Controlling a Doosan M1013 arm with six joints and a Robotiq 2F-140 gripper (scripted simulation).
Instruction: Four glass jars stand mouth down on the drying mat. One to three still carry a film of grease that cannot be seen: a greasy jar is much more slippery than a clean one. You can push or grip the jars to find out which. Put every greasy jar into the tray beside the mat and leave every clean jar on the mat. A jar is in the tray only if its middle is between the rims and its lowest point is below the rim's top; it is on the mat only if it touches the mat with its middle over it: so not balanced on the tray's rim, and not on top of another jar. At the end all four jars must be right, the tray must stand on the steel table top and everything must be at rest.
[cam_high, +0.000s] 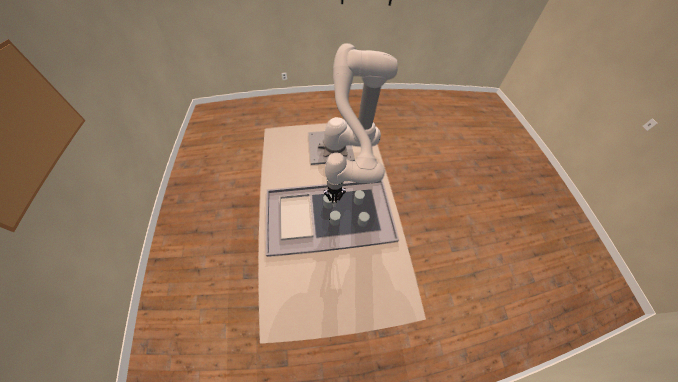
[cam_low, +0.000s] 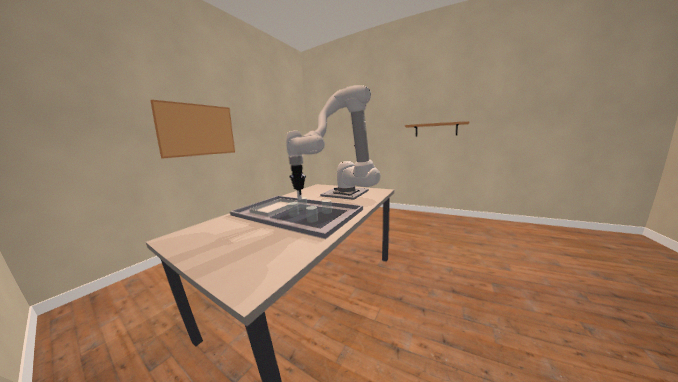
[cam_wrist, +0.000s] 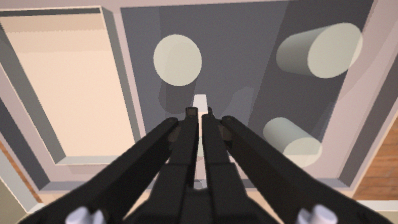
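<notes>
Pointing down, the clenched jaws (cam_high: 334, 200) (cam_low: 299, 197) are near one jar (cam_high: 335, 217) (cam_wrist: 177, 60) on the mat (cam_high: 347, 230) (cam_wrist: 235, 45).

Gripper (cam_high: 334, 199) above dark mat (cam_high: 347, 229), pale tray (cam_high: 296, 218) alongside

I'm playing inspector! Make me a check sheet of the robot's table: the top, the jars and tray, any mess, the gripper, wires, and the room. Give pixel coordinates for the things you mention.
Surface: pale table (cam_high: 300, 295) (cam_low: 220, 250) bearing a dark-rimmed steel top (cam_high: 274, 247).
Job's things: cream tray (cam_high: 296, 218) (cam_wrist: 75, 90) beside the dark drying mat (cam_high: 347, 227) (cam_wrist: 230, 50); four jars on the mat, one partly hidden behind the gripper from above. Grease can't be seen.
Clutter: nothing seen.
Gripper (cam_high: 334, 201) (cam_low: 299, 196) (cam_wrist: 200, 103): shut, pointing down, no jar between its fingers.
Cables: nothing seen.
Surroundings: wooden floor (cam_high: 500, 225) (cam_low: 425, 300), brown board (cam_high: 30, 135) (cam_low: 195, 130) and wall shelf (cam_low: 437, 124).
</notes>
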